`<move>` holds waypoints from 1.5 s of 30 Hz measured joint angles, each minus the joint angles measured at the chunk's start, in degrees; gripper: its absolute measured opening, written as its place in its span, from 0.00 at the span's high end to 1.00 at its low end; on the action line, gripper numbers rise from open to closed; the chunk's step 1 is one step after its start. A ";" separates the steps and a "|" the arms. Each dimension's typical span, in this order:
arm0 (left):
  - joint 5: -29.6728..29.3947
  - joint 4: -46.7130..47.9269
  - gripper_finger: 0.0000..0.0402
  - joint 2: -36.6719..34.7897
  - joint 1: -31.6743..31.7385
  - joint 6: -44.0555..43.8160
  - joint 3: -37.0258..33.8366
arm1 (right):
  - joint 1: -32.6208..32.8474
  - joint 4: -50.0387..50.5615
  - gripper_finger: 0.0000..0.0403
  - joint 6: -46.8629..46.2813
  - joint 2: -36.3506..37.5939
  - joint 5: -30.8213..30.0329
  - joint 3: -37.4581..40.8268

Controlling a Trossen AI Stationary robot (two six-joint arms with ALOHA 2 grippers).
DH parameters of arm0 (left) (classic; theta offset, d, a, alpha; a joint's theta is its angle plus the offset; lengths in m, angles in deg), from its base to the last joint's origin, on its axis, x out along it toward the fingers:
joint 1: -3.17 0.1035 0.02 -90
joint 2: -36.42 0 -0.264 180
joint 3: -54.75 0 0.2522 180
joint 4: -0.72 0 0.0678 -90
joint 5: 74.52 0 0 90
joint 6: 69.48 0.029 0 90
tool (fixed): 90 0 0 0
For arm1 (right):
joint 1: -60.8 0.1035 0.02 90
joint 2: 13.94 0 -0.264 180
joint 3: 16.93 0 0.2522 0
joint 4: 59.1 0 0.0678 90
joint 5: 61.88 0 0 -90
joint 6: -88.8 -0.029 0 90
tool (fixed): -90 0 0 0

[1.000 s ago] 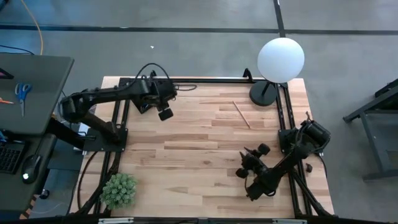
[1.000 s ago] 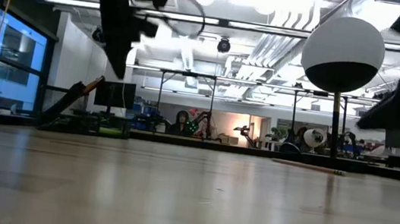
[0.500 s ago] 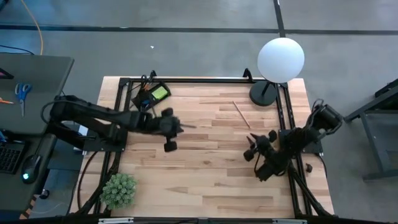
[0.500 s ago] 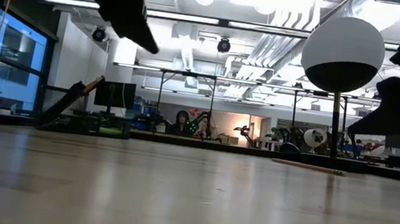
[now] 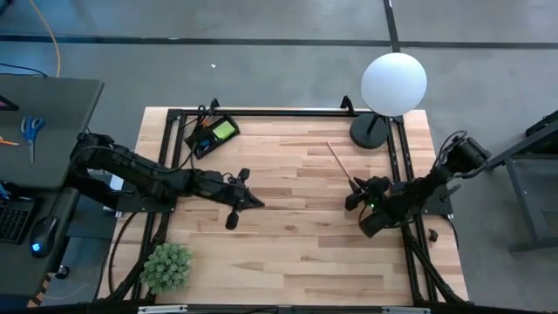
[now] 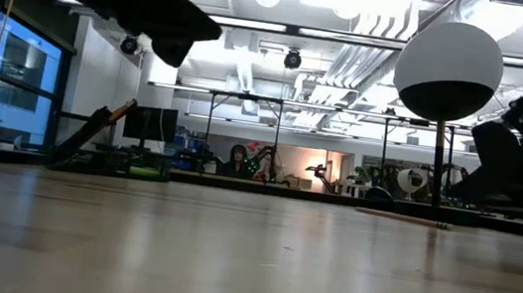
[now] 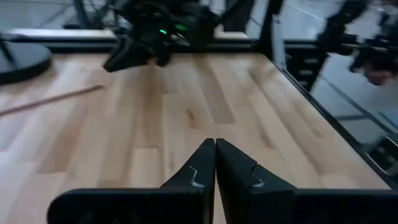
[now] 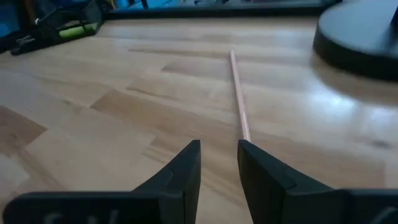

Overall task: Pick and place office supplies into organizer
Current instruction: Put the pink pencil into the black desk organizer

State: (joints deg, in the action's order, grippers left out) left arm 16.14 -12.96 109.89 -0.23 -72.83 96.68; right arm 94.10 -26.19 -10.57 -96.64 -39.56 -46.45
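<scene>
Surface: light wooden table of butcher-block planks, edged by a black frame, on a grey concrete floor. Low view looks across it into a lit hall with ceiling lamps, benches and equipment behind.

Left arm: stretches high above the table from the table's left edge toward its middle. Left gripper points toward the right arm; fingers pressed together, nothing between them (left wrist view: tips meet over bare wood).

Right arm: reaches in from the right edge, bent back at the elbow. Right gripper sits at the near end of the wooden pencil. Right wrist view: fingers part-way apart with a narrow gap, pencil running away just ahead of them; they hold nothing.

Pencil: thin, pale, lying flat and slanted, between the gripper and the lamp base.

Organizer: black tray at the far-left corner, tilted, green pad visible inside; other contents too small to tell.

Other: white globe lamp at far right; green spiky plant at near left.
</scene>
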 joint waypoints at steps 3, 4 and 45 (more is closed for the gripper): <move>2.34 0.09 0.99 0.00 -0.03 0.00 -1.00 | -0.72 -4.68 0.76 0.50 0.00 1.24 1.72; 2.65 0.09 0.99 0.00 -0.04 0.01 -1.35 | -1.11 -5.26 0.76 1.33 0.00 1.85 1.87; 2.78 -3.13 0.99 1.00 0.00 0.09 -2.86 | -19.71 -37.72 0.86 44.94 -0.78 15.77 10.25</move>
State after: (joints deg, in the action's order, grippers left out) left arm 18.92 -16.09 110.89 -0.23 -72.74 93.82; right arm 74.39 -63.91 34.37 -97.42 -23.78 -36.20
